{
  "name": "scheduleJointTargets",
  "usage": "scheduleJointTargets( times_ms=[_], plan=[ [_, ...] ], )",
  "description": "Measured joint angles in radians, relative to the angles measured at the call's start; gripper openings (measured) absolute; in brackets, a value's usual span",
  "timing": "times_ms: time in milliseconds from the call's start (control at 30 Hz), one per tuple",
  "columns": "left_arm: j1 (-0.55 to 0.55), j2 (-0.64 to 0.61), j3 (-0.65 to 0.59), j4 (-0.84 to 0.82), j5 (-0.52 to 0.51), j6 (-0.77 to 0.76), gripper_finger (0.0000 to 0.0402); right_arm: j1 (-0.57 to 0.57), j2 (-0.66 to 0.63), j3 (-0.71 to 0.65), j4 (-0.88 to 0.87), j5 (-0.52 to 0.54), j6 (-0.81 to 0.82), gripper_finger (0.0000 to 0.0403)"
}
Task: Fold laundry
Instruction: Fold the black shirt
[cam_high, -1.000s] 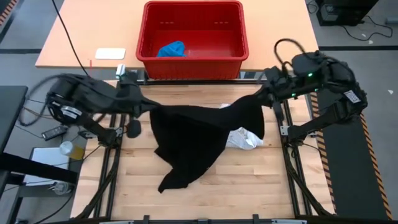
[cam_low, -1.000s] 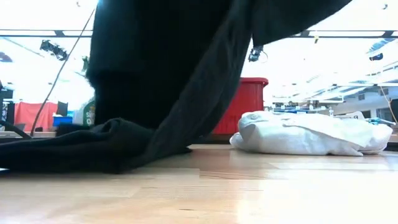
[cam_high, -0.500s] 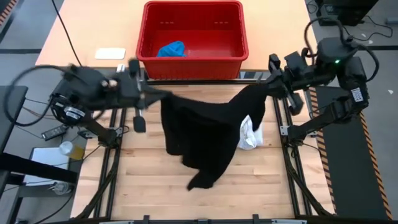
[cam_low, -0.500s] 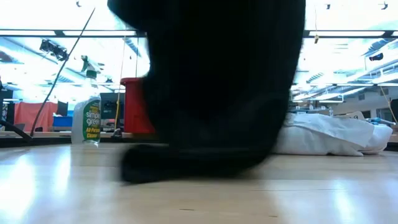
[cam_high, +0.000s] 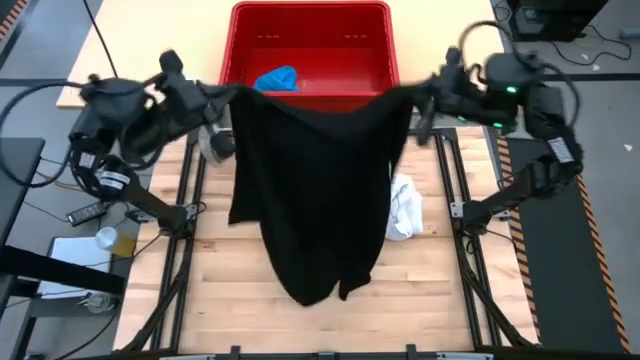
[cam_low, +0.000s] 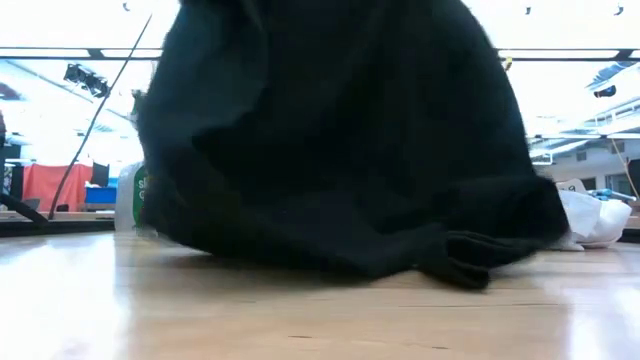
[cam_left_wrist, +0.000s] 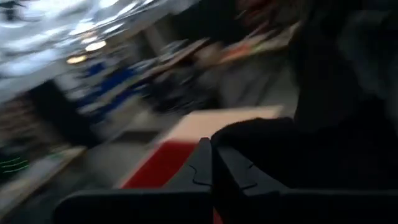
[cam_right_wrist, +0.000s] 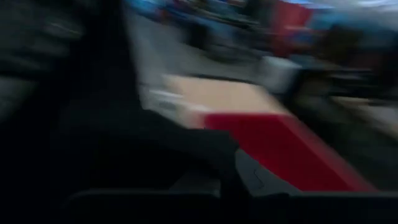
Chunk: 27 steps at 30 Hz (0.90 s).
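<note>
so both arms have the big black garment (cam_high: 315, 190) strung up between them like a clothesline. left gripper (cam_high: 222, 98) is pinched tight on one top corner, right gripper (cam_high: 418, 98) clamped on the other, both up near the front edge of the red basket (cam_high: 310, 18). the cloth hangs down in a wide sheet and its bottom hem is bunched on the wooden table (cam_high: 420, 300); from table height you can see that lump dragging on the wood.

the white garment (cam_high: 403, 208) is lying on the table, half tucked under the black one's right edge, and the little blue one (cam_high: 276, 79) is sitting in the basket.

if i were running this, i'd say the trick is keeping both corners level and the top edge taut, then laying it down smoothly so the hem unrolls flat instead of folding under itself. also worth steering clear of the white piece so it doesn't get trapped underneath. wrist cams are a smear, so no help there.
</note>
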Motion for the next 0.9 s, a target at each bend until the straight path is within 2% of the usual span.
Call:
scheduleJointTargets(
  times_ms=[100, 167, 233, 367, 467, 567, 667, 733, 800, 900],
  plan=[
    [0.127, 0.016, 0.001, 0.028, -0.039, 0.096, 0.0003, -0.055, 0.055, 0.000, 0.122, 0.227, -0.137, 0.0007],
    [0.209, 0.031, 0.001, 0.148, -0.044, 0.197, 0.0003, -0.098, 0.100, 0.000, 0.268, 0.307, -0.243, 0.0007],
    [0.275, 0.036, -0.001, 0.344, -0.005, 0.319, 0.0003, -0.133, 0.146, 0.000, 0.463, 0.336, -0.353, 0.0007],
    [0.310, 0.038, 0.002, 0.775, 0.191, 0.517, 0.0002, -0.158, 0.209, -0.001, 0.911, 0.399, -0.608, 0.0007],
    [0.265, 0.032, 0.004, 0.910, 0.316, 0.609, 0.0002, -0.135, 0.216, -0.001, 1.095, 0.370, -0.730, 0.0007],
    [0.173, 0.017, 0.003, 0.835, 0.346, 0.609, 0.0002, -0.068, 0.180, 0.000, 1.023, 0.294, -0.742, 0.0007],
    [0.054, 0.005, 0.001, 0.693, 0.350, 0.584, 0.0002, 0.035, 0.123, 0.000, 0.821, 0.290, -0.674, 0.0007],
    [-0.032, -0.001, 0.001, 0.591, 0.356, 0.514, 0.0002, 0.108, 0.078, 0.000, 0.634, 0.288, -0.563, 0.0007],
    [-0.116, -0.011, 0.001, 0.477, 0.364, 0.411, 0.0002, 0.184, 0.035, 0.000, 0.437, 0.240, -0.403, 0.0007],
    [-0.229, -0.014, 0.002, 0.326, 0.392, 0.233, 0.0002, 0.281, -0.012, 0.000, 0.194, 0.040, -0.155, 0.0008]
  ],
)
